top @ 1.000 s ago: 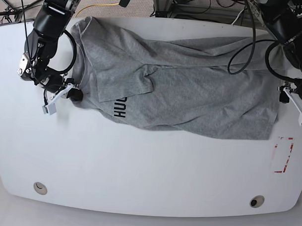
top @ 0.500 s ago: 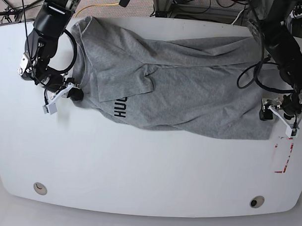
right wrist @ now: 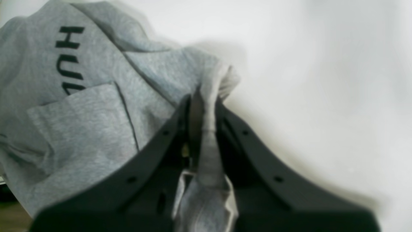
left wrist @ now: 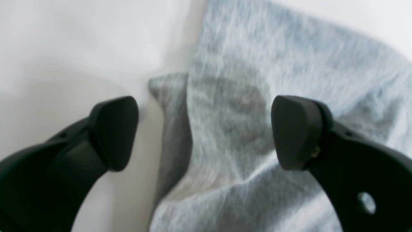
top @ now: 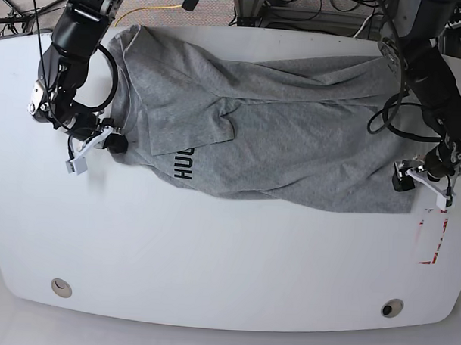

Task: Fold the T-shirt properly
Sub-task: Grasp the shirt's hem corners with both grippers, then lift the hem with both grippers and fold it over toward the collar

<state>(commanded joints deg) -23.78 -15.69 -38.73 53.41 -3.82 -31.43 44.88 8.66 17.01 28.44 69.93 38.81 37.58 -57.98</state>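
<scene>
Both wrist views are soft and blurred, and the print on the T-shirt [top: 277, 136] is mostly folded under: only "HU" and parts of further letters show in the right wrist view, and a short dark strip in the base view. The upper bodies of both arms run off the top of the base view.

The T-shirt lies spread and rumpled across the far half of the white surface [top: 212, 255], one sleeve flap folded onto its middle.

The right pincer [right wrist: 203, 106] is clamped tight on a gathered ridge of the T-shirt's edge; grey cloth passes between its black fingers [right wrist: 161, 141] and bunches below them. In the base view it sits at the cloth's left border [top: 110, 140].

The left pincer [left wrist: 204, 129] is spread wide, its two rounded black pads [left wrist: 114, 129] well apart. One pad is over bare surface, the other over cloth, and a corner of the T-shirt with a darker under-layer lies between them. Whether the pads touch the cloth cannot be told. In the base view this pincer is at the T-shirt's lower right corner [top: 418, 177], near a red-marked rectangle [top: 431, 236] on the surface.
</scene>
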